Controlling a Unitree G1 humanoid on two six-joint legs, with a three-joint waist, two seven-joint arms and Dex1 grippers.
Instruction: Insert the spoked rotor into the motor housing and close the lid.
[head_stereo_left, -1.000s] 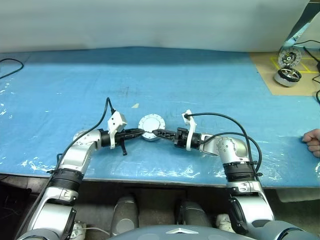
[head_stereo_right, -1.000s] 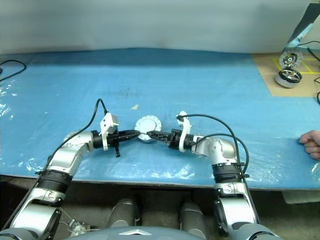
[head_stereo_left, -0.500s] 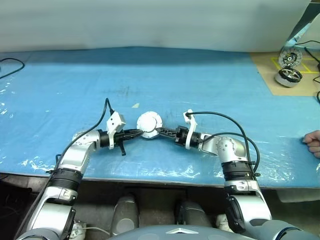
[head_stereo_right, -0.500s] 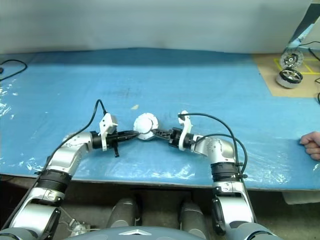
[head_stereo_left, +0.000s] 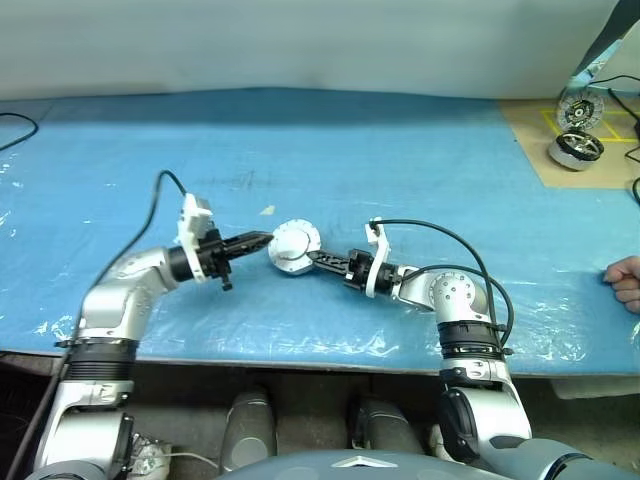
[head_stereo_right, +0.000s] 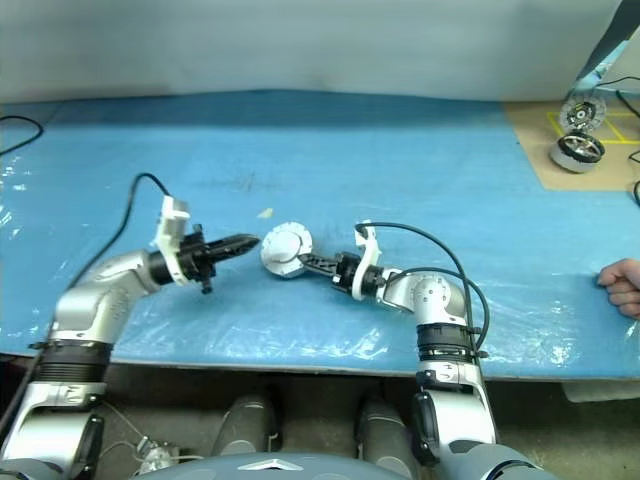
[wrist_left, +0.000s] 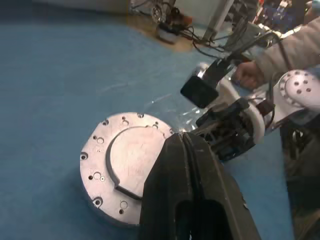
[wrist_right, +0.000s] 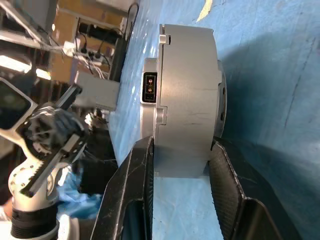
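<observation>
The motor housing (head_stereo_left: 293, 246) is a round silver drum, tipped up off the blue table with its flat, screw-holed face (wrist_left: 125, 160) turned toward my left arm. My right gripper (head_stereo_left: 312, 256) is shut on its right rim, one finger on each face (wrist_right: 137, 165). My left gripper (head_stereo_left: 264, 239) is shut and empty, its tip (wrist_left: 183, 142) right at the housing's left rim; I cannot tell whether it touches. The lid cannot be told apart from the closed drum. The spoked rotor is hidden.
A brown board at the back right carries a silver-and-black drum (head_stereo_left: 577, 150) and an upright round spoked part (head_stereo_left: 580, 108). A person's hand (head_stereo_left: 625, 283) rests on the table's right edge. A black cable (head_stereo_left: 15, 128) lies far left.
The right gripper closed on the housing and tipped it up from lying flat. The left arm swung up and out to the left, still shut.
</observation>
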